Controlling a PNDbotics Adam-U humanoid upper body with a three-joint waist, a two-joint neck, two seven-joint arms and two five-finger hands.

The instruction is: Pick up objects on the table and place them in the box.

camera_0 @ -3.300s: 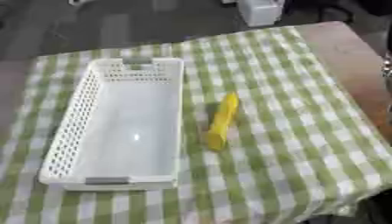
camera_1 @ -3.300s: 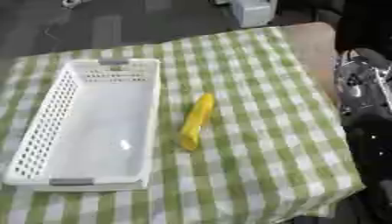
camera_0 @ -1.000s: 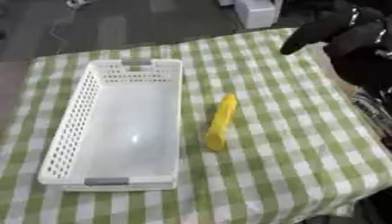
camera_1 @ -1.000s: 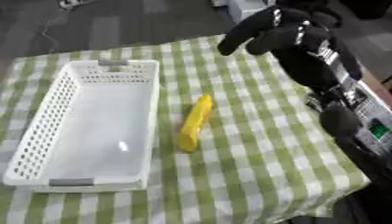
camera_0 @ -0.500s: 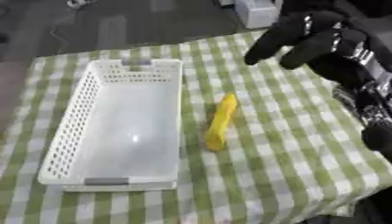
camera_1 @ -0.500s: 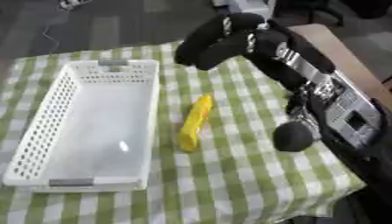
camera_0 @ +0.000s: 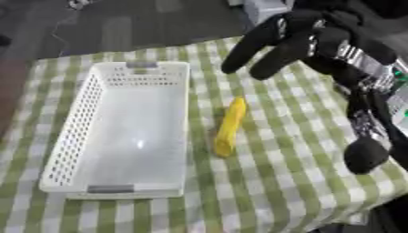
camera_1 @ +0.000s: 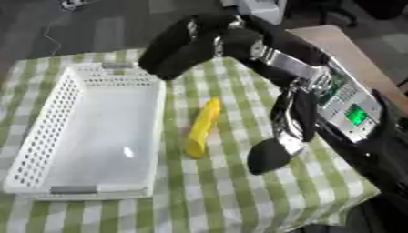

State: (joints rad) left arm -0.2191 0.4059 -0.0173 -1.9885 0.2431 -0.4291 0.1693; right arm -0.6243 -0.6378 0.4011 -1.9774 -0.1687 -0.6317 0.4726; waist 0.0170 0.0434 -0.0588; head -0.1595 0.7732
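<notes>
Left eye view: right hand (camera_0: pixel 295 43) outstretched, open.

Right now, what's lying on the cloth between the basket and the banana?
Nothing. In the left eye view only a narrow strip of bare checked cloth separates the basket from the banana.

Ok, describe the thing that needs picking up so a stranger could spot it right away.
On the green-and-white checked tablecloth lies a long white perforated basket. Just right of it, apart from its wall, lies a slim yellow banana-like object, the only yellow thing there, below the right hand.
</notes>
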